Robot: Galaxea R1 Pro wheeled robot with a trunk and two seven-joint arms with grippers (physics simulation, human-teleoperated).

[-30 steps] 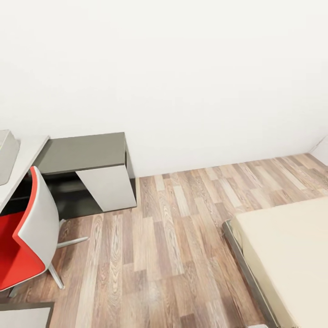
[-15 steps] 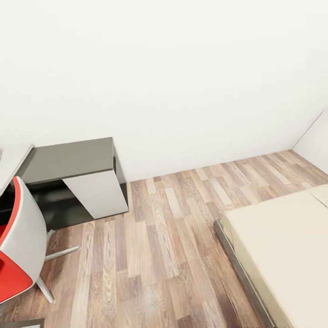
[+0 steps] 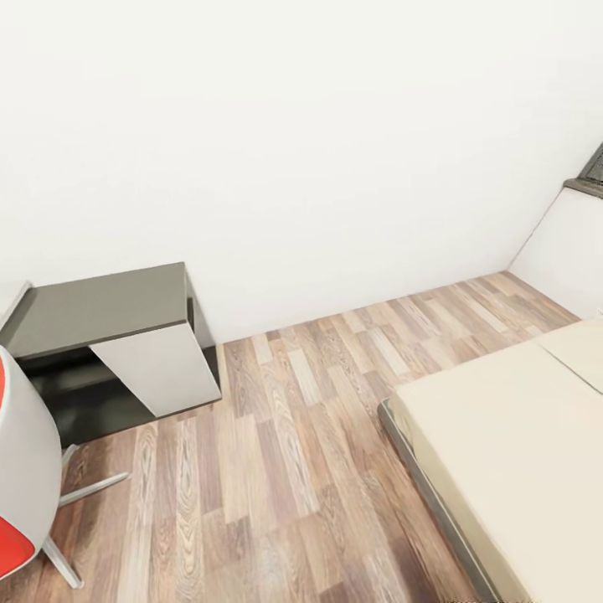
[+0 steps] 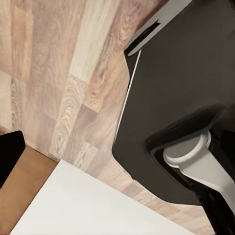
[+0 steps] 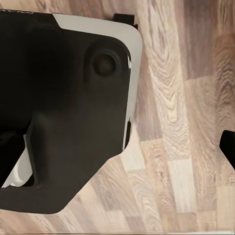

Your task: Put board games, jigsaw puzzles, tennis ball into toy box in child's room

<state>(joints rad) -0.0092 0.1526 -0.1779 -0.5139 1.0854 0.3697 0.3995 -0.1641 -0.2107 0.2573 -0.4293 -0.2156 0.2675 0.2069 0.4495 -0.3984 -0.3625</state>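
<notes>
Our body [image 4: 181, 88] in the left wrist view is a broad matte black shell with rounded corners and a thin pale edge strip. A recess in it holds a light grey, rounded cylindrical part [image 4: 196, 159]. A black tip [image 4: 9, 152] shows at that picture's edge, perhaps a finger.

In the right wrist view our shell [image 5: 63, 98] is again matte black, with a white rim [image 5: 133, 63] along one rounded corner and a round raised boss [image 5: 105, 63] moulded in. A small black tip [image 5: 229, 144] shows at the edge.
</notes>
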